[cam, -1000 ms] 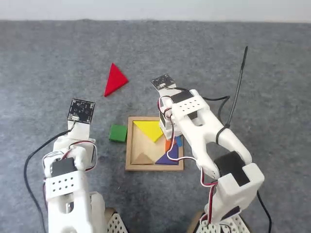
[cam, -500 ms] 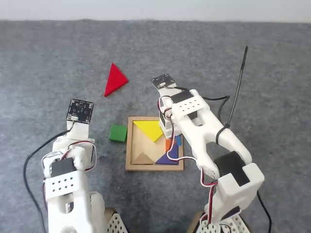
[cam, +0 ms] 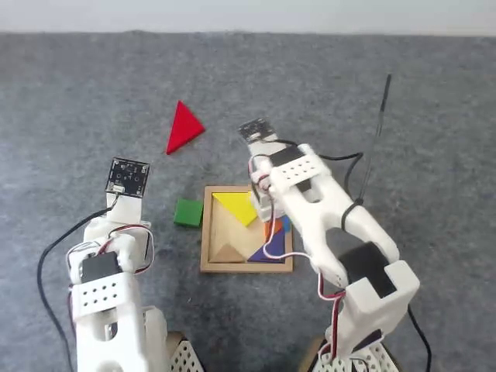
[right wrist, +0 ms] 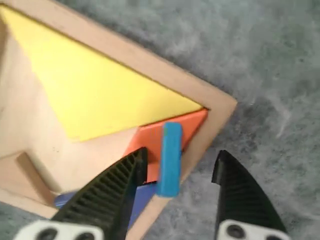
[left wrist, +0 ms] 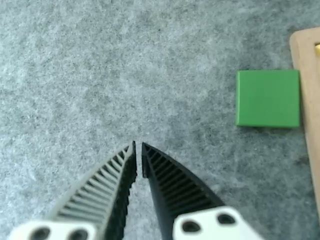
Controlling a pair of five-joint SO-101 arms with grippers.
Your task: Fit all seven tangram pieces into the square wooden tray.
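Right wrist view gives us the right pincer [right wrist: 182, 152] spread wide, its jaws on either side of a light blue piece [right wrist: 170, 159] without touching it. That piece stands on edge over an orange piece [right wrist: 190, 122] at a corner of the square wooden tray [right wrist: 212, 112], beside the yellow triangle [right wrist: 95, 90]. We see the left pincer [left wrist: 138, 146] pinched narrow over the bench [left wrist: 75, 60], near a green square [left wrist: 268, 98] lying just beside the tray. A red triangle [cam: 184, 128] lies well apart.
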